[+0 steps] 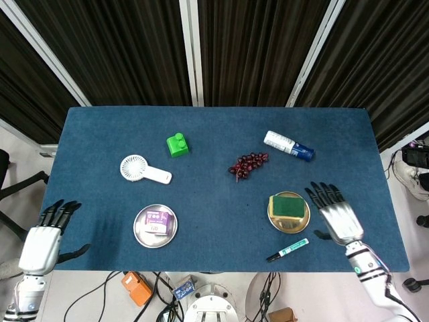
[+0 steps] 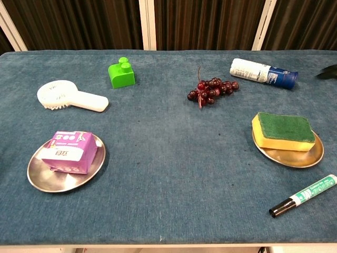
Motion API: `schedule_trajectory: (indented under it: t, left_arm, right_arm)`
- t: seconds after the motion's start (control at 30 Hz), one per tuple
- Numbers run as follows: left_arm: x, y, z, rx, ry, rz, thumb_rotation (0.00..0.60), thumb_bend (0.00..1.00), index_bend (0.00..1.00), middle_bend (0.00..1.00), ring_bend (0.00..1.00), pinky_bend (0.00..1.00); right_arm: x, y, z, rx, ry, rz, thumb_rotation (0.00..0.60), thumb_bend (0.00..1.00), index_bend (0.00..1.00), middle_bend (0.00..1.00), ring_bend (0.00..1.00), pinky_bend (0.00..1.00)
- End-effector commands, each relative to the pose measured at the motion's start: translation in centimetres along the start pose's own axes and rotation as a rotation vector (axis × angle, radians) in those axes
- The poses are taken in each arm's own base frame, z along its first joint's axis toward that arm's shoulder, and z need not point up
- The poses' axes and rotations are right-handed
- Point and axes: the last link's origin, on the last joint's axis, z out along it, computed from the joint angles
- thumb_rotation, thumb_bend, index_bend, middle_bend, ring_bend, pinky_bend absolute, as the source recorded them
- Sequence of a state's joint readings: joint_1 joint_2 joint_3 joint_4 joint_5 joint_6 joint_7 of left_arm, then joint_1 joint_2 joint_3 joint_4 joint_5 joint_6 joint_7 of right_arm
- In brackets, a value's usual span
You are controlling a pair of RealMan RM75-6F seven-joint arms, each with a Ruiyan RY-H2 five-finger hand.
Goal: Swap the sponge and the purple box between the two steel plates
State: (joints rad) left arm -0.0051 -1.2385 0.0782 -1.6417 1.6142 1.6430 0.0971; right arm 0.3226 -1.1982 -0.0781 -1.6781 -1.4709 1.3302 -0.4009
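Observation:
The green-and-yellow sponge [image 1: 288, 205] [image 2: 284, 131] lies flat on the right steel plate [image 1: 299, 222] [image 2: 290, 156]. On the left steel plate [image 1: 142, 233] [image 2: 39, 178] rests the purple box [image 1: 157, 222] [image 2: 68, 152]. My right hand [image 1: 338, 217] hangs to the right of the sponge's plate, fingers spread, holding nothing; in the chest view only dark fingertips [image 2: 329, 72] show at the right edge. My left hand [image 1: 43, 235] floats off the table's left edge, fingers apart and empty; the chest view does not show it.
A black-capped marker [image 1: 287, 249] [image 2: 304, 195] lies in front of the right plate. Behind it are dark grapes [image 1: 247, 163] [image 2: 212, 88] and a white-and-blue bottle [image 1: 288, 145] [image 2: 263, 73]. A white hairbrush and a green block [image 1: 177, 144] [image 2: 121, 73] sit at the left.

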Motion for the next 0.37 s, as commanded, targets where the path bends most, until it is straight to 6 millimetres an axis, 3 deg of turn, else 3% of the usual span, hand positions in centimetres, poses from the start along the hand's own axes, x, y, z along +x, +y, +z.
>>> schedule_trajectory:
  t: [0.03, 0.17, 0.37]
  left_arm:
    - [0.5, -2.9, -3.1, 0.13, 0.075, 0.09, 0.6, 0.06, 0.15, 0.08, 0.0, 0.08]
    - [-0.2, -3.9, -4.5, 0.133, 0.071, 0.0, 0.6, 0.06, 0.15, 0.08, 0.0, 0.07]
    - [-0.3, -4.0, -4.7, 0.072, 0.029, -0.002, 0.6, 0.07, 0.15, 0.08, 0.0, 0.07]
  right_arm:
    - [1.0, 3.2, -8.6, -0.186, 0.113, -0.025, 0.558, 0.21, 0.0, 0.0, 0.0, 0.0]
    - [-0.3, 5.3, -12.3, -0.284, 0.162, 0.098, 0.556, 0.21, 0.0, 0.0, 0.0, 0.0]
    - [-0.3, 6.3, -12.4, -0.273, 0.172, 0.118, 0.556, 0.21, 0.0, 0.0, 0.0, 0.0]
